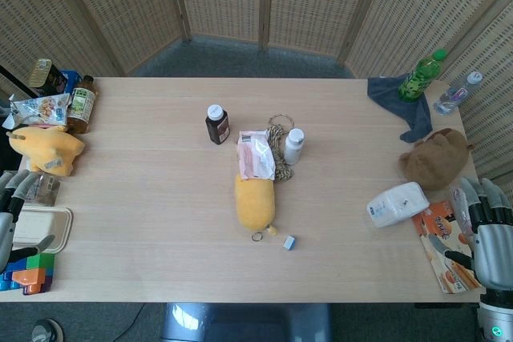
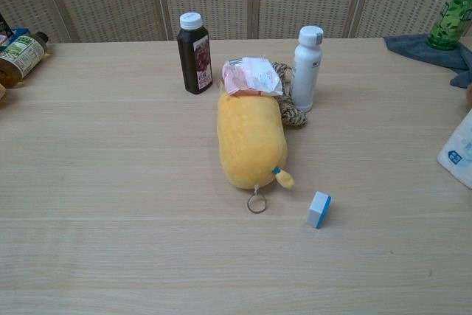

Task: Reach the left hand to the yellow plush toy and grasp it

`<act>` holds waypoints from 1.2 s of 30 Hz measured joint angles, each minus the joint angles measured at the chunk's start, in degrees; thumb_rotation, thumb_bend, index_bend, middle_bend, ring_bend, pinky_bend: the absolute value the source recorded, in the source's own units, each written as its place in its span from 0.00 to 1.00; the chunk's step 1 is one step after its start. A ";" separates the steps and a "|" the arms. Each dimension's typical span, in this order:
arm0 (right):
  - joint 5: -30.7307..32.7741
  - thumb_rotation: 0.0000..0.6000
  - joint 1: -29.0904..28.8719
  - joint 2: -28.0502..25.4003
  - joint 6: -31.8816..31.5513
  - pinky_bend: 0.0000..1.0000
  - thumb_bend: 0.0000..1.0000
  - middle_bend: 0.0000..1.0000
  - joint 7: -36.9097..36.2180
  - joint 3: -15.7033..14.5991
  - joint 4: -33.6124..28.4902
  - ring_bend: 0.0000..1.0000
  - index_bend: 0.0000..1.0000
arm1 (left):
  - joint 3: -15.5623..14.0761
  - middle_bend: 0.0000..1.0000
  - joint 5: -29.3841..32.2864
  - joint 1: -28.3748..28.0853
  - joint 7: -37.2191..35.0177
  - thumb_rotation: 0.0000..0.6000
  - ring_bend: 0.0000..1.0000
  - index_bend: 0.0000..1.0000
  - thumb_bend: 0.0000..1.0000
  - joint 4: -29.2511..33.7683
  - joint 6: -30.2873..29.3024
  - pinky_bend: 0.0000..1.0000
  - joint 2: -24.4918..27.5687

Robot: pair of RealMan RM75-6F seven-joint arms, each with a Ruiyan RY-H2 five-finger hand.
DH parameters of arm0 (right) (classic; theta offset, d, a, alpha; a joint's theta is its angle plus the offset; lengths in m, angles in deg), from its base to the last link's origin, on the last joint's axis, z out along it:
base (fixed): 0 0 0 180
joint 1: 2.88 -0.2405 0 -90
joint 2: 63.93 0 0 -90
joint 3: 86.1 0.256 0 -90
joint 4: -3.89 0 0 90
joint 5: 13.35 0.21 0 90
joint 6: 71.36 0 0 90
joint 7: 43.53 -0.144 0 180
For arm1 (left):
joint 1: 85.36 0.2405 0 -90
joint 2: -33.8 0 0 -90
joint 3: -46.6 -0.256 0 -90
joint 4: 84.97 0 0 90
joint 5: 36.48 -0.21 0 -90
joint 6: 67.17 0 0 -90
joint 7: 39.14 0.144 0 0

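Note:
A long yellow plush toy (image 1: pixel 255 202) (image 2: pixel 249 142) lies at the middle of the table, with a key ring (image 2: pixel 257 203) at its near end. A pink snack packet (image 1: pixel 256 155) (image 2: pixel 253 75) rests on its far end. A second yellow plush (image 1: pixel 46 150) lies at the table's left edge. My left hand (image 1: pixel 10 214) hovers at the near left edge, fingers apart and holding nothing, just in front of that second plush and far left of the middle one. At the near right corner my right hand (image 1: pixel 489 230) is open over an orange packet (image 1: pixel 445 250). Neither hand shows in the chest view.
A dark juice bottle (image 2: pixel 195 53), a white bottle (image 2: pixel 307 68) and a coil of rope (image 2: pixel 287 112) stand behind the middle plush; a small blue-white block (image 2: pixel 318 209) lies near it. A beige food box (image 1: pixel 40 226), coloured blocks (image 1: pixel 28 271), a brown plush (image 1: pixel 437 158) and a tissue pack (image 1: pixel 397 203) line the sides.

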 measured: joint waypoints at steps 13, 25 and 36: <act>0.40 1.00 0.34 -0.34 -0.79 0.00 0.00 0.00 -0.14 0.37 -0.37 0.00 0.00 | -1.18 0.00 -5.15 -2.20 -2.68 1.00 0.00 0.00 0.00 -3.33 3.73 0.00 -0.33; 0.11 1.00 0.72 -1.09 -1.78 0.00 0.00 0.00 -1.42 0.61 -1.33 0.00 0.00 | 0.93 0.00 -26.09 -24.07 -2.59 1.00 0.00 0.00 0.00 -19.67 20.27 0.00 -5.41; 0.85 1.00 0.89 -2.43 -1.67 0.00 0.00 0.00 -4.01 0.96 -2.10 0.00 0.00 | 3.35 0.00 -31.66 -41.00 3.47 1.00 0.00 0.00 0.00 -27.17 34.73 0.00 -20.19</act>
